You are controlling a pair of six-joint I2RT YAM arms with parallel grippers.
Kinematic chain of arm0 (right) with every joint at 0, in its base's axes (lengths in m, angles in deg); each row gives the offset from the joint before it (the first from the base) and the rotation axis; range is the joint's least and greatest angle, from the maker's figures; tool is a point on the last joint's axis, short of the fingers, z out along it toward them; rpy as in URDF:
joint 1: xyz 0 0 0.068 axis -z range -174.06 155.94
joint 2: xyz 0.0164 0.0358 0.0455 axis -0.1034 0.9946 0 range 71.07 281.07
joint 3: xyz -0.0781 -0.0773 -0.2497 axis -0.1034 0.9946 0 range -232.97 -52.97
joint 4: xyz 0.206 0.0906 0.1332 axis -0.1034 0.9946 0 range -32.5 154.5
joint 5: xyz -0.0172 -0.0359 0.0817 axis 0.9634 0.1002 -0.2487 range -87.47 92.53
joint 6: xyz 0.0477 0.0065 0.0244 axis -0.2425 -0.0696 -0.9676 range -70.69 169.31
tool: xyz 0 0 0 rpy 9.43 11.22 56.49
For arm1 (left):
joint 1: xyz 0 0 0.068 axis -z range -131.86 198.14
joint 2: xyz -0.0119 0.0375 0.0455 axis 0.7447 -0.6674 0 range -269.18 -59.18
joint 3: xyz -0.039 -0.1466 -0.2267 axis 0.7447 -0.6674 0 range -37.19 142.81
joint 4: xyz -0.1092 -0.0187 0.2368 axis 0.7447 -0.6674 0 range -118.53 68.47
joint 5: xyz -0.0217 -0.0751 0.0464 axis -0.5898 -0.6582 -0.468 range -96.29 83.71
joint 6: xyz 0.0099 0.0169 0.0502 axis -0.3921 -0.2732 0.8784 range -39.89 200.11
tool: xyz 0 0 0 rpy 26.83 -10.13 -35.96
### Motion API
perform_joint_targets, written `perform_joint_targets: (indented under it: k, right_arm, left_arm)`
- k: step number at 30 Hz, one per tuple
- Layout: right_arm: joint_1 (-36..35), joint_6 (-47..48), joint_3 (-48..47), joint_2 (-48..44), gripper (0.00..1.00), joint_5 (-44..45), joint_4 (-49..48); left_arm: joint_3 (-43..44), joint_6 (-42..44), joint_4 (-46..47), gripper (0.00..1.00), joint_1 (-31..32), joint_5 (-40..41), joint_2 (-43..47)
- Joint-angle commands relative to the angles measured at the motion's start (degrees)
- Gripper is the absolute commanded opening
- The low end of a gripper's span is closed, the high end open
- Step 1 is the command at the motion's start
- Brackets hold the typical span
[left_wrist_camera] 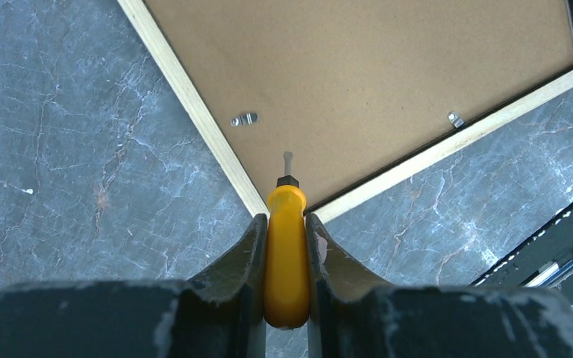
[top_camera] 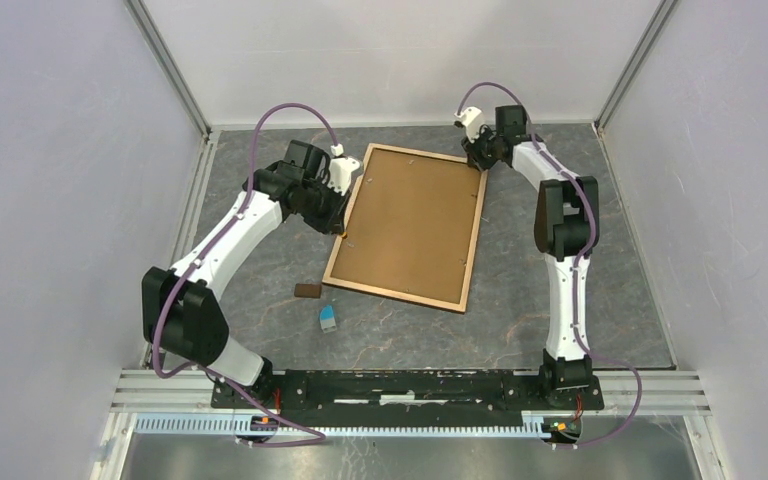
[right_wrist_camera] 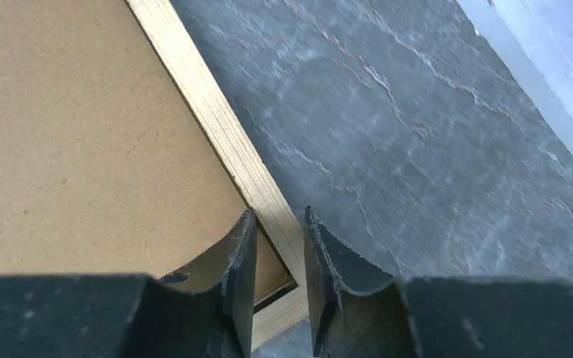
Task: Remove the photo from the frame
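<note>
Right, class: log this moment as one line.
left claw: grips yellow-handled screwdriver, tip over brown backing board | right claw: pinches corner rim of face-down light-wood rectangular picture frame | photo: not visible

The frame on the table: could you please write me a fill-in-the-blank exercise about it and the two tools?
1. The frame lies with its ____ facing up, so the brown board shows.
2. The left tool is shut on a screwdriver with a ____ handle.
3. The right tool has the frame's light ____ rim between its fingers.
Missing words: back; yellow; wood.
</note>
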Motion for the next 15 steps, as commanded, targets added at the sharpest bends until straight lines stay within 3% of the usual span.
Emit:
perform_joint_targets:
  k: [1,8,15]
  right_arm:
    - [5.0,6.8,-1.1,1.0,0.27,5.1,12.9]
    - [12.6,10.6,7.8,-3.1,0.17,4.8,20.8]
    - [21.4,6.3,24.9,-12.7,0.25,-0.7,23.7]
  left_arm:
    - [0.1,-1.8,0.4,0.02,-0.2,0.0,3.0]
    - [0.3,-1.8,0.1,0.02,-0.2,-0.7,3.4]
    - [0.7,-2.2,0.1,0.02,-0.2,-1.6,3.5]
